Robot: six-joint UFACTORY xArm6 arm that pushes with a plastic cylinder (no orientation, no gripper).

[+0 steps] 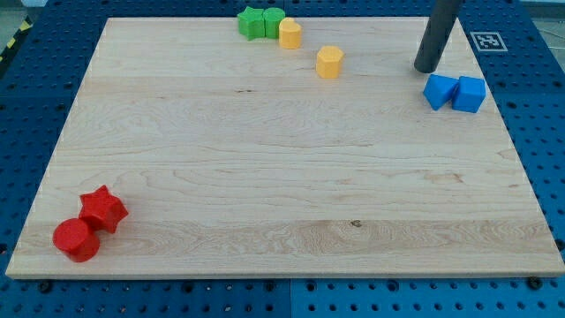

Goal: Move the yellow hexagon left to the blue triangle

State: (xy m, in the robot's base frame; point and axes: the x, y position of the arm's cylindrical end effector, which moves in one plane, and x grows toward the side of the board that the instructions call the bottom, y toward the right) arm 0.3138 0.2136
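Note:
The yellow hexagon (329,62) lies near the view's top, right of centre. The blue triangle (439,91) lies at the view's upper right, touching a blue cube (470,94) on its right. The hexagon is well to the left of the triangle, with bare board between them. My tip (426,68) is just above the blue triangle's upper left edge, close to it, and far to the right of the yellow hexagon.
A second yellow block (290,34) touches two green blocks (261,21) at the view's top edge. A red star (103,209) and a red cylinder (76,239) sit at the lower left. The wooden board (265,177) lies on a blue perforated table.

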